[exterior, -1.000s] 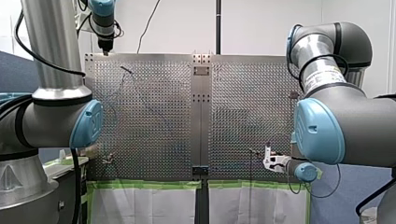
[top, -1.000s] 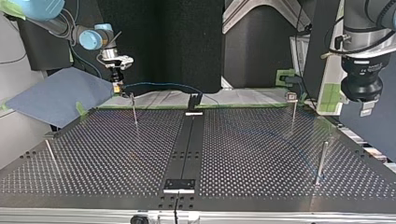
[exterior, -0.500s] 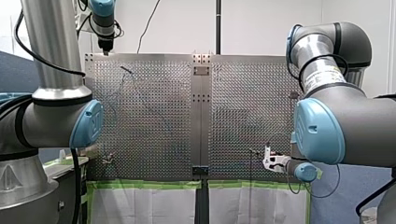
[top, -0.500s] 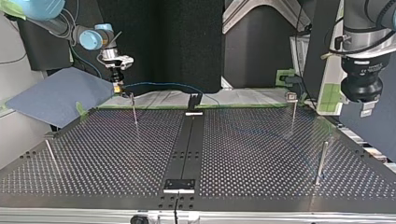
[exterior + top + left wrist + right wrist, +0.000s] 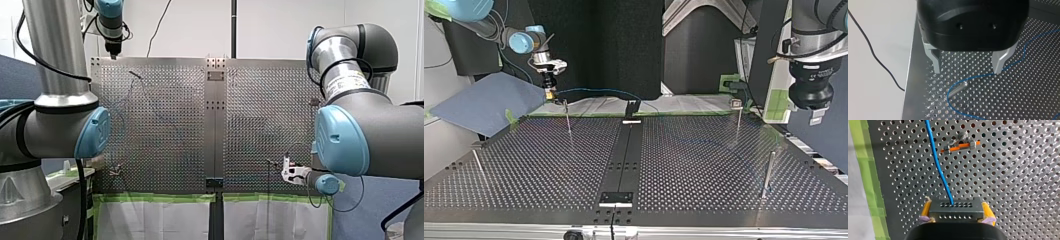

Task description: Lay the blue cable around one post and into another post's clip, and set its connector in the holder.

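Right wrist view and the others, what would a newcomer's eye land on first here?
In the right wrist view, my yellow-padded right gripper is shut on a dark connector, and the blue cable runs ahead from it, passing beside an orange clip post. In the left wrist view, my left gripper hangs open over a metal post that the cable curves around.

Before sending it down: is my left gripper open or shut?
Open: my left gripper shows metal fingers wide apart, nothing between them.
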Robot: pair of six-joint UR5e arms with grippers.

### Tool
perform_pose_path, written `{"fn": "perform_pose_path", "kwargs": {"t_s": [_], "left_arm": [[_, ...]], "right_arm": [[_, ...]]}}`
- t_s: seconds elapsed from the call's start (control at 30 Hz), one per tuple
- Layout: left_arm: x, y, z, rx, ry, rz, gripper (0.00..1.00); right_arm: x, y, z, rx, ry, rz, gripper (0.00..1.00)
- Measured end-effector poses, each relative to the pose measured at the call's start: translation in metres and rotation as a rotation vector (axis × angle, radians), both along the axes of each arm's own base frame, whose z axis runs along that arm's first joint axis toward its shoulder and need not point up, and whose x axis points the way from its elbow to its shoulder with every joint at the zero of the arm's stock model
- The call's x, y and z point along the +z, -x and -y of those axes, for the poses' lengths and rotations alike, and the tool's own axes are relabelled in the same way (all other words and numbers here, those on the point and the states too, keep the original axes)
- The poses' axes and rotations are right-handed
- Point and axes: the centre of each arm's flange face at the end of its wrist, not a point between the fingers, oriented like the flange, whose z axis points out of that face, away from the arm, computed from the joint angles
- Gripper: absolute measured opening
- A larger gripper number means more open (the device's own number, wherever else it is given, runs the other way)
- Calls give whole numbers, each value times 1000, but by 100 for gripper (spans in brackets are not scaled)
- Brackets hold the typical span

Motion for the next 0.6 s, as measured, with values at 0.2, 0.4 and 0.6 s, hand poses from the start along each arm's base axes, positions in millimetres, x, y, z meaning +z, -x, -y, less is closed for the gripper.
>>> {"fn": "perform_pose_path", "kwargs": {"t_s": [0.2,0.4,0.6], "left_arm": [[-3,-1,2,-10,1,5,100],[-18,-2,11,-62,31,21,100],[-32,2,26,-130,81,46,100]], "right_arm": [[0,0,0,1,-1,-1,0],[0,0,0,-2,-3,-2,0],[0,0,0,-4,-4,-2,0]]}}
